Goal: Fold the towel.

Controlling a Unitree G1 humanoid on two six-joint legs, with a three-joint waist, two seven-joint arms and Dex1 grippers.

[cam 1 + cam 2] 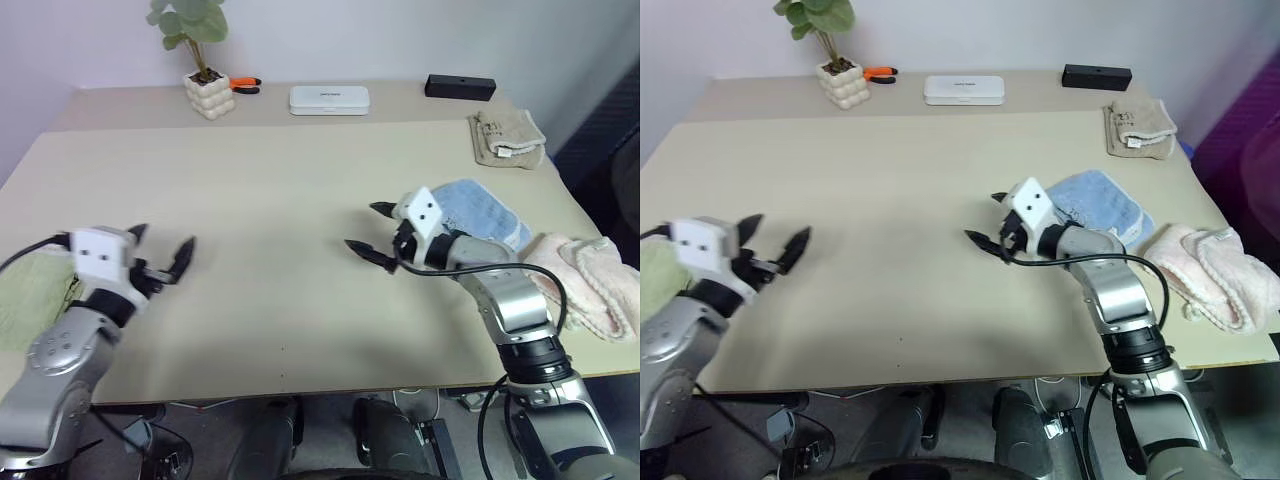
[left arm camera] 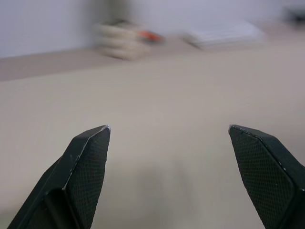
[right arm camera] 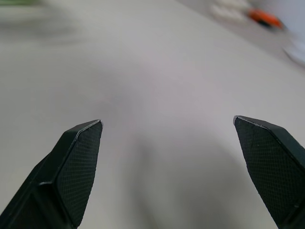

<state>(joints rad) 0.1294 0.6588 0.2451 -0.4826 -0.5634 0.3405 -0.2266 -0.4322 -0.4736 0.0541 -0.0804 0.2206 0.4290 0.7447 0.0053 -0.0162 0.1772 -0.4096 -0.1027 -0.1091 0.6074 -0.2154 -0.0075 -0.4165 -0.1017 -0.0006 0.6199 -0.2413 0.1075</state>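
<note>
The green towel (image 1: 30,300) lies at the table's left edge, partly hidden under the left arm, so its long axis I cannot tell. The left gripper (image 1: 165,250) hangs just beside it, toward the table's middle, w/ jaws wide apart and nothing in them; the left wrist view shows bare table (image 1: 280,200) between the tips. It points away from the towel, not at it. The right gripper (image 1: 368,230) is well apart, near the middle-right of the table, jaws also wide, empty, just beside the blue towel (image 1: 480,210).

So the left arm is much nearer. For the next grasp it probably must turn back toward the left edge.

Containers: none, except a white plant pot (image 1: 208,93) w/ a green plant at the far edge.
</note>
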